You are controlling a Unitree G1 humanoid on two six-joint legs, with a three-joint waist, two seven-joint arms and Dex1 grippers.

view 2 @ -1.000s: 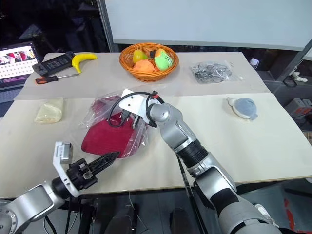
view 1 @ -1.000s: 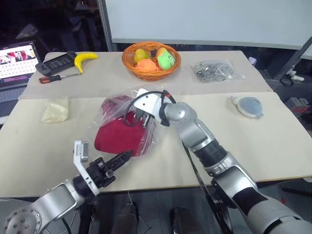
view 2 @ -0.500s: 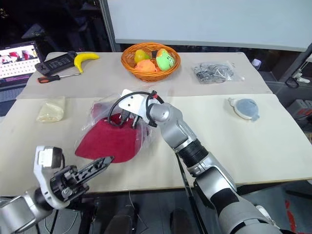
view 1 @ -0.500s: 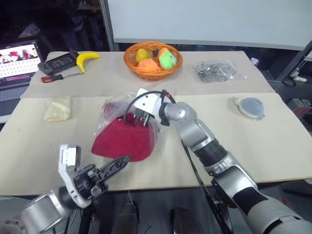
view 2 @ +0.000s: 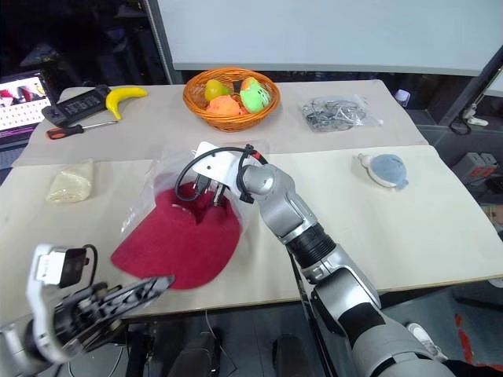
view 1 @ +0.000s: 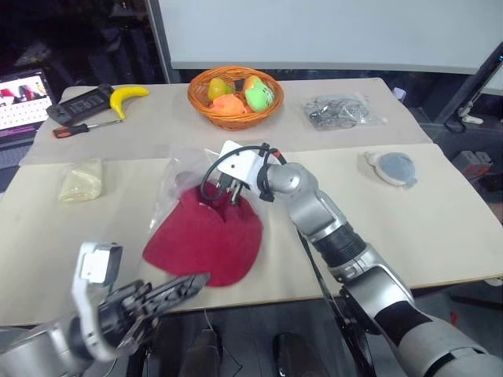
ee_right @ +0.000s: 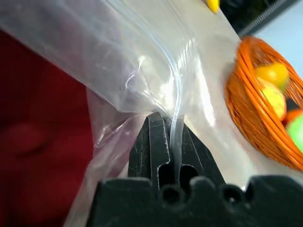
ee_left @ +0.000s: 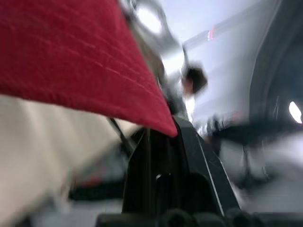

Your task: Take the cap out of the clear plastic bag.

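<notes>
Cap: I see the dark red fabric baseball cap [view 1: 206,240] mid-table, its near part out of the bag, its far part under plastic
Bag: large crinkly clear plastic bag [view 1: 179,174] lies over the cap's far end
Right gripper [ee_right: 163,130]: I read its fingers clamped on a fold of the clear plastic bag
Left gripper [view 1: 189,284]: at the near table edge, fingers pinched on the cap's near rim
Far side: orange wicker basket of fruit [view 1: 233,95], yellow banana [view 1: 126,95]

One cap [view 1: 206,240], two clear bags [view 1: 182,174] [view 1: 341,111], one basket [view 1: 233,96], one banana [view 1: 126,96], one screwdriver [view 1: 77,129].
</notes>
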